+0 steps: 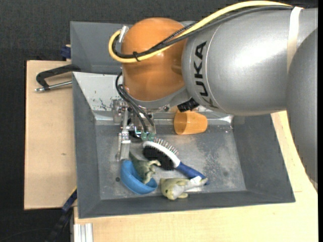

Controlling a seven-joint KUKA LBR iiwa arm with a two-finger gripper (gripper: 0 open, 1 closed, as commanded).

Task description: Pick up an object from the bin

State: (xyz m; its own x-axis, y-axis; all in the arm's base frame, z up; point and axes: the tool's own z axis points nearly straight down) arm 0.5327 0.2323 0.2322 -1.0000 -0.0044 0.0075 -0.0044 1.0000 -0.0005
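black capital letters spelling the kuka brand run down the side of the thick silver robot arm [242,59], which enters from the right and fills the upper right of the scene. no other writing can be read.

the arm bends down into the grey metal bin [262,193]. its wrist wears a rounded orange cover [149,59], and a yellow cable [202,19] loops over the cover and back along the arm. below the cover, thin dark wires lead to the gripper [123,150], which points straight down at the left part of the bin floor, low among the objects. i cannot tell whether the gripper is apart or together, and nothing can be seen clamped in it.

just below the gripper's tip lies a blue curved plastic piece [132,181]. a dark green toy figure [145,168] rests against this piece, just right of the tip. to the gripper's right, close by, lies a hairbrush [162,155] with black bristles, a white back and a blue handle. past the brush, lower right, is a tan soft toy figure [174,188]. up and to the right of the gripper, well apart from it, an orange plastic cup [191,123] lies on its side by the back wall.
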